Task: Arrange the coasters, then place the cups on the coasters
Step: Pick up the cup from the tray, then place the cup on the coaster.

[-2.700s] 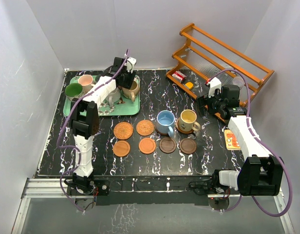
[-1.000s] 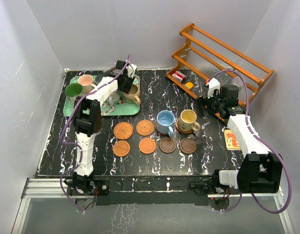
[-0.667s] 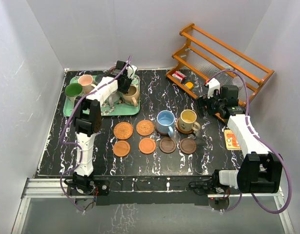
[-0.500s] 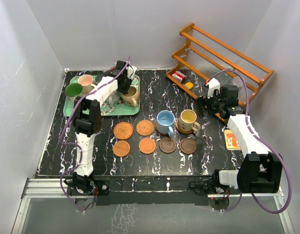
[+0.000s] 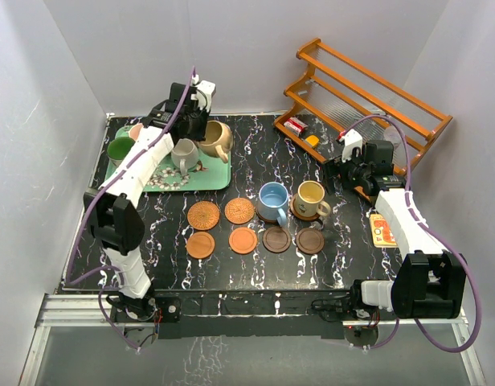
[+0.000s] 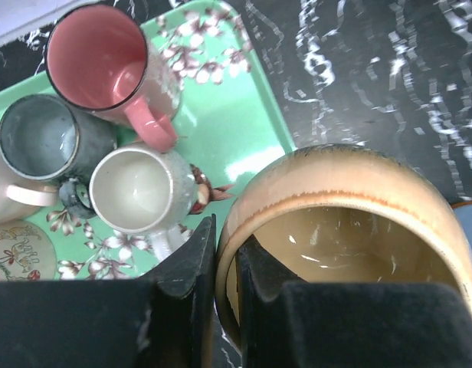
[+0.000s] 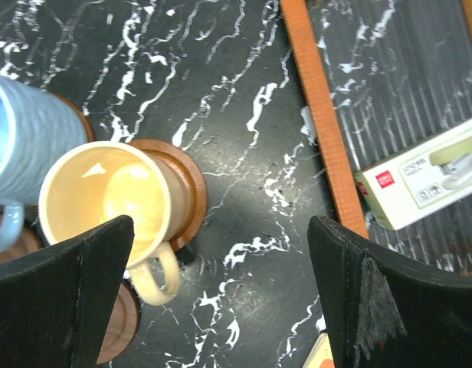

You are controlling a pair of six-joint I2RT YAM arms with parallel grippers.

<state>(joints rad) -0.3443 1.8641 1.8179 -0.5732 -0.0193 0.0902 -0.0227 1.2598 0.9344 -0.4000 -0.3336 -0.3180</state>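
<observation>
The glossy tan mug point(image 5: 216, 137) is mouth-up at upper left, handle toward lower right, its rim clamped by the jaws of the left gripper point(image 6: 223, 264). On the right gripper point(image 7: 219, 295) the jaws stand wide apart.

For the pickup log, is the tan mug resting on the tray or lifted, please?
Lifted: the left fingers pinch the tan mug by its rim, and it hangs over the tray edge.

Top camera high, near side, looking down; wrist cameras close, downward; right shares yellow cup point(image 7: 106, 199).
</observation>
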